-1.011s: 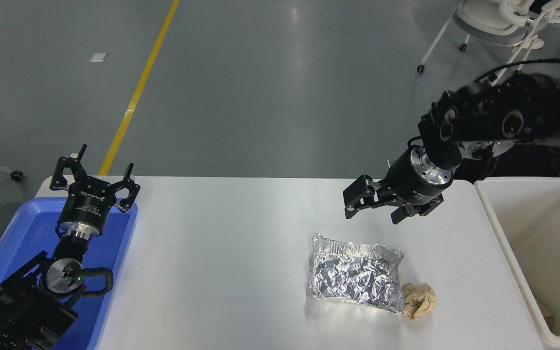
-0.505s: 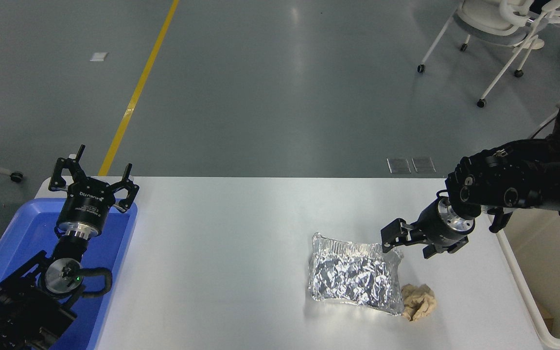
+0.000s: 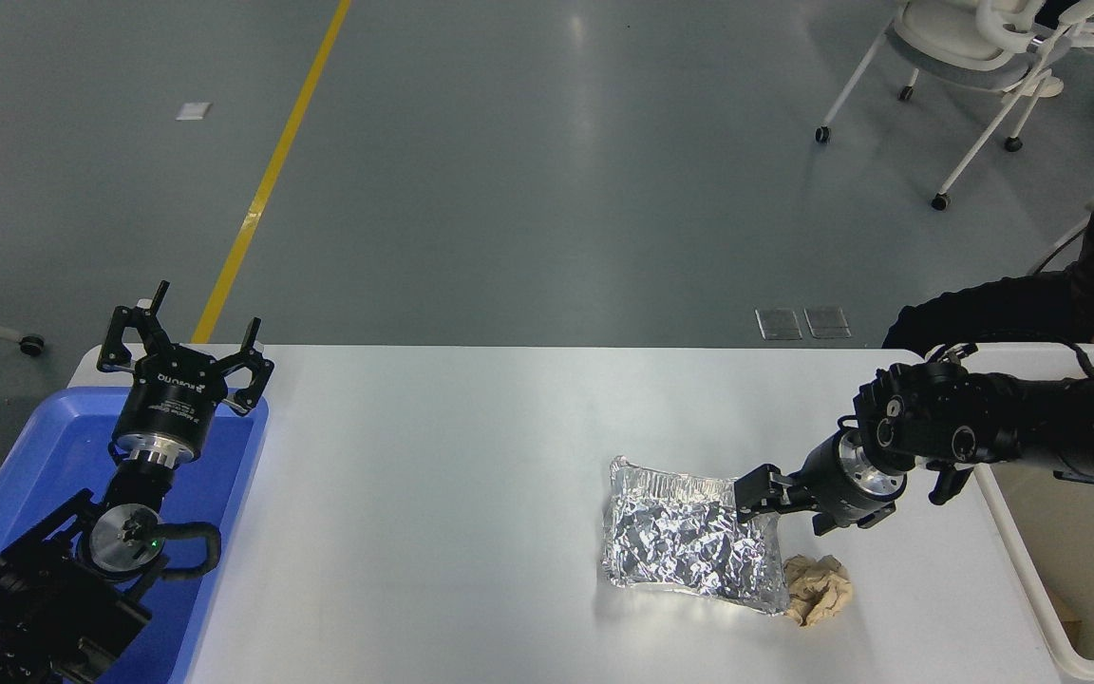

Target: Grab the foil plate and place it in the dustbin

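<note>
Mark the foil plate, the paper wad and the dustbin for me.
foil plate [image 3: 680, 541]: head view, its crumpled middle.
paper wad [image 3: 818, 589]: head view, its centre.
dustbin [image 3: 1008, 532]: head view, its left rim.

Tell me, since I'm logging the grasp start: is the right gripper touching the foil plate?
Cannot tell. In the head view the right gripper overlaps the far right corner of the foil plate, but from above neither contact nor a gap shows plainly.
</note>
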Motion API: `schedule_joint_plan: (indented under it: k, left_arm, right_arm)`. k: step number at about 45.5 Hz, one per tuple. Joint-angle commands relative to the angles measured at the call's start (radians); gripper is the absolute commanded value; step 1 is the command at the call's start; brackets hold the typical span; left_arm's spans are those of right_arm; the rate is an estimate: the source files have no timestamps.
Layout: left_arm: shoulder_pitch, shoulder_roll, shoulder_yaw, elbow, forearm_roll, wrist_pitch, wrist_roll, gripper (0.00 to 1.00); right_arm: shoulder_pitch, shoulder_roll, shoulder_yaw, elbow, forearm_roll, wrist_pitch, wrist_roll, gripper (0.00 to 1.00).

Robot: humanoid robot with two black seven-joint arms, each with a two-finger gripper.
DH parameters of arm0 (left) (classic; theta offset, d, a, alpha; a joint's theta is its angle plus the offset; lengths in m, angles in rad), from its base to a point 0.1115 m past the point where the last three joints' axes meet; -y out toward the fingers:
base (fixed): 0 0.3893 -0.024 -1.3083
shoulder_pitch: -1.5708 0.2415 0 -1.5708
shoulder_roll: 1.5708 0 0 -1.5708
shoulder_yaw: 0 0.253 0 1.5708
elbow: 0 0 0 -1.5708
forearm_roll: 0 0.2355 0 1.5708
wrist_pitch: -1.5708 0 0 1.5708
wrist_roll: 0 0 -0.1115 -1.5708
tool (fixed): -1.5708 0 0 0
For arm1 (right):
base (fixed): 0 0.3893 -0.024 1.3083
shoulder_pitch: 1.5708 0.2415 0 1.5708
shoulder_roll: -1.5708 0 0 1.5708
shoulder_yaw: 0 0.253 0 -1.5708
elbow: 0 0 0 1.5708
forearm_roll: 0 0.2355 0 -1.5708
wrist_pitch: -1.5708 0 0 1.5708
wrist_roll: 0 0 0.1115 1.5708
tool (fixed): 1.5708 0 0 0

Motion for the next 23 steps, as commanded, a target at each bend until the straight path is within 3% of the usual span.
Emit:
schedule_joint_plan:
  k: [1, 3, 8, 14, 18, 20, 23]
  left_arm:
    - [0.000, 0.000, 0.000, -0.001, 0.000, 0.000, 0.000, 1.00]
    - [0.000, 0.000, 0.000, 0.000, 0.000, 0.000, 0.000, 1.00]
    - [0.000, 0.000, 0.000, 0.000, 0.000, 0.000, 0.000, 1.00]
    - [0.000, 0.000, 0.002, 0.000, 0.000, 0.000, 0.000, 1.00]
    - [0.000, 0.000, 0.002, -0.001, 0.000, 0.000, 0.000, 1.00]
    - [0.000, 0.000, 0.002, 0.000, 0.000, 0.000, 0.000, 1.00]
    - [0.000, 0.000, 0.002, -0.001, 0.000, 0.000, 0.000, 1.00]
  right_arm:
    - [-0.046, 0.024, 0.003, -0.032, -0.009, -0.027, 0.002, 0.98]
    - [-0.054, 0.028, 0.003, -0.038, -0.009, -0.031, 0.005, 0.96]
    - [-0.063, 0.036, 0.003, -0.048, -0.010, -0.039, 0.033, 0.79]
    - [-0.068, 0.037, 0.003, -0.052, -0.055, -0.041, 0.072, 0.34]
    - [-0.069, 0.044, 0.003, -0.055, -0.078, -0.042, 0.076, 0.07]
    - [-0.069, 0.044, 0.001, -0.056, -0.078, -0.044, 0.076, 0.01]
    - [-0.071, 0.044, 0.003, -0.056, -0.078, -0.045, 0.076, 0.00]
